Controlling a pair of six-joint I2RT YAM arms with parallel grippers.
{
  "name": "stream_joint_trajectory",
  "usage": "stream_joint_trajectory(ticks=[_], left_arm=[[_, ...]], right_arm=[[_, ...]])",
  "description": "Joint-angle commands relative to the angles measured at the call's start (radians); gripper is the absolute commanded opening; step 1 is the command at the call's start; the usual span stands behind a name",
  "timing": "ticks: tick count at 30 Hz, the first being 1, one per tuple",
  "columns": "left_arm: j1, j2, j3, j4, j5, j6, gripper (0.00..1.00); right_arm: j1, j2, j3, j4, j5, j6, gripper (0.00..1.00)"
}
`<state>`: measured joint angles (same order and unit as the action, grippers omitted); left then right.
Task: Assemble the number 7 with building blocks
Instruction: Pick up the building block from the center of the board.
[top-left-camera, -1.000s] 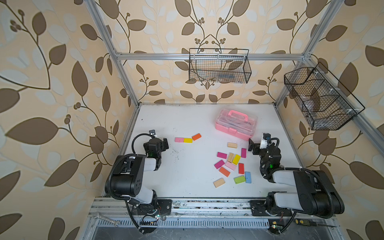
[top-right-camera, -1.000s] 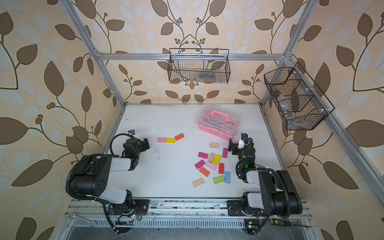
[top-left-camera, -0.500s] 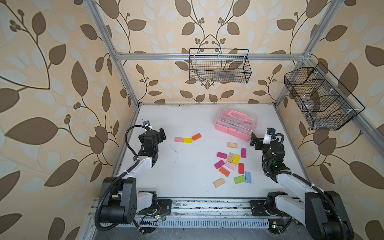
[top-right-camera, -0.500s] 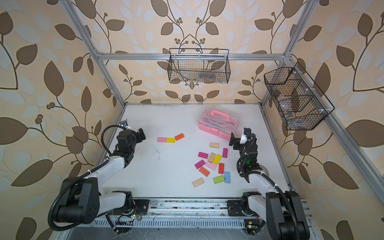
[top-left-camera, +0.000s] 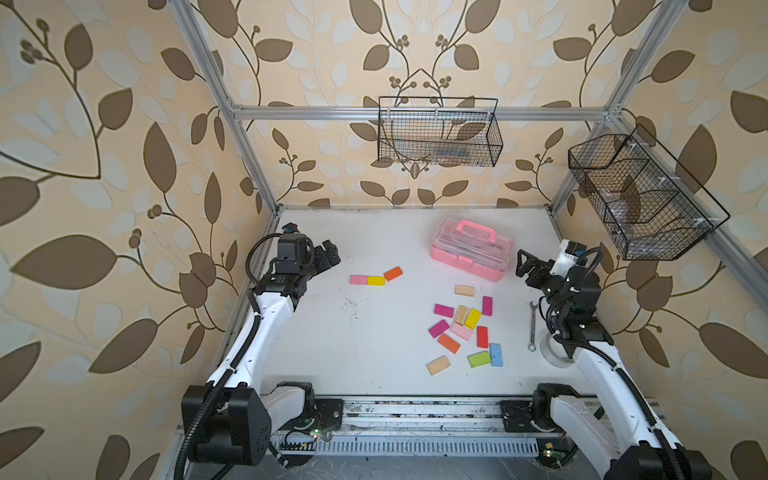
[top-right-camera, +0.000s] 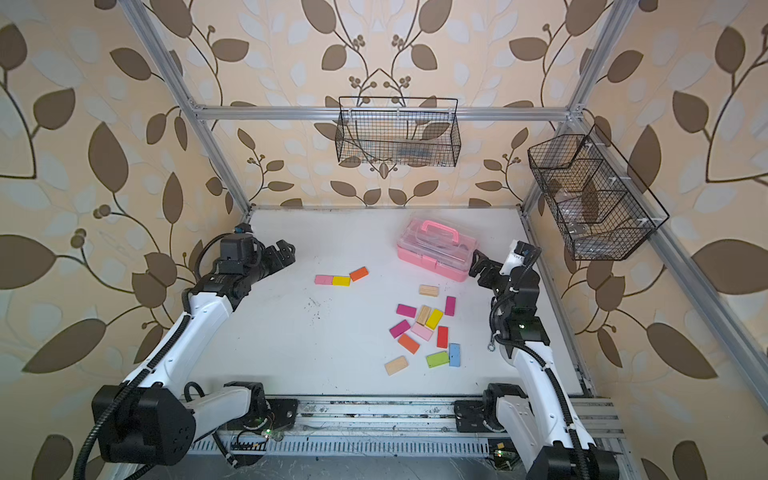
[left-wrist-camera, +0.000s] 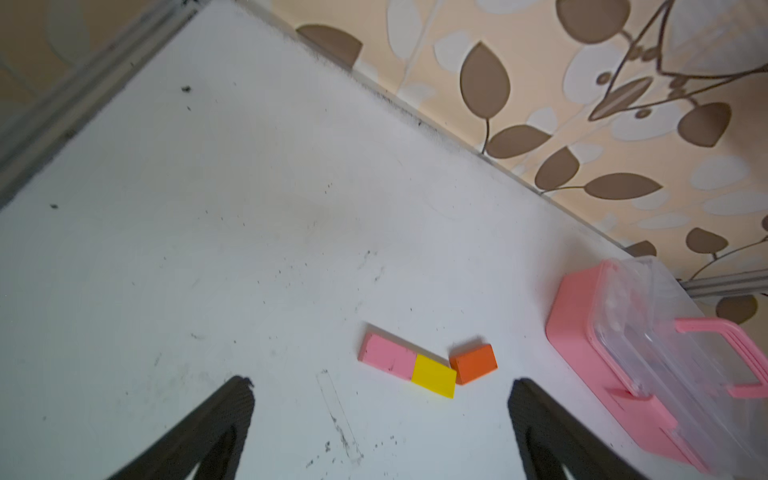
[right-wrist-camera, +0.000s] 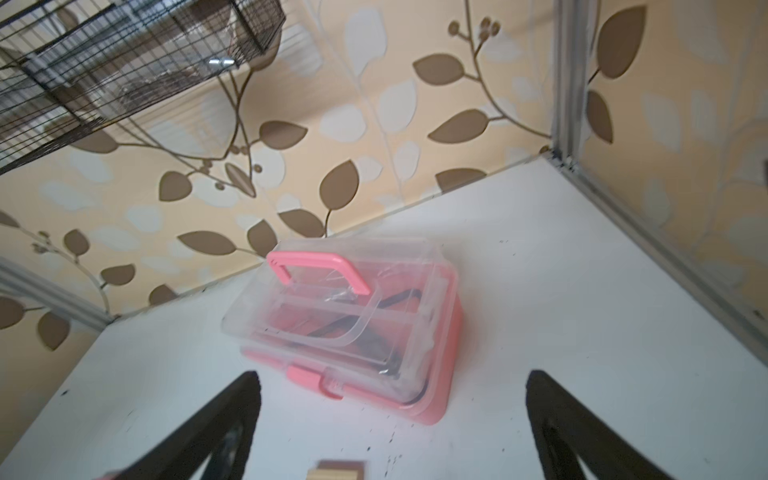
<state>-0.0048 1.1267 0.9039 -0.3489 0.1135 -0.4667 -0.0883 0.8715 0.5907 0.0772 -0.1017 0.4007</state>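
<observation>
Left gripper (top-left-camera: 327, 254): raised over the left rear of the table (top-left-camera: 374, 232), jaws spread wide with nothing between them. In the left wrist view (left-wrist-camera: 380, 386) its two dark fingers (left-wrist-camera: 216, 424) frame bare tabletop and touch no block.

Just right of it is the start of the number 7. A pink block (top-left-camera: 358, 279) and a yellow block (top-left-camera: 376, 281) lie end to end, touching. An orange block (top-left-camera: 392, 273) sits tilted at the yellow one's right end.

Loose building blocks (top-left-camera: 461, 331): about a dozen, flat, scattered right of centre.

Pink case (top-left-camera: 471, 251): behind them, lid down.

Right gripper (top-left-camera: 525, 266): aloft just beside the case's right end, jaws wide apart, empty, touching nothing.
</observation>
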Motion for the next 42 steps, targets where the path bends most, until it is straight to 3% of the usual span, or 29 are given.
stream_joint_trajectory(ticks=[1,5,7,15,23,32,42], left_arm=[[0.005,-0.094,-0.035,-0.054,0.161,-0.070,0.99],[-0.002,-0.163,-0.074,-0.040,0.291,-0.074,0.99],[-0.020,-0.174,-0.056,-0.117,0.305,-0.055,0.99],[-0.231,-0.150,-0.029,-0.283,0.089,-0.047,0.97],[-0.274,0.151,0.120,-0.358,0.042,0.056,0.93],[-0.280,0.427,0.359,-0.400,0.045,0.144,0.89],[-0.384,0.808,0.724,-0.539,-0.002,0.285,0.77]], right_arm=[[-0.001,0.020,0.064,-0.172,-0.177,0.038,1.00],[0.039,0.044,0.087,-0.214,-0.256,0.047,1.00],[0.092,0.071,0.114,-0.251,-0.278,0.032,1.00],[0.332,0.212,0.266,-0.480,-0.186,-0.092,1.00],[0.460,0.283,0.275,-0.481,-0.142,-0.090,1.00],[0.472,0.348,0.261,-0.470,-0.161,-0.052,1.00],[0.472,0.349,0.258,-0.456,-0.153,-0.030,1.00]])
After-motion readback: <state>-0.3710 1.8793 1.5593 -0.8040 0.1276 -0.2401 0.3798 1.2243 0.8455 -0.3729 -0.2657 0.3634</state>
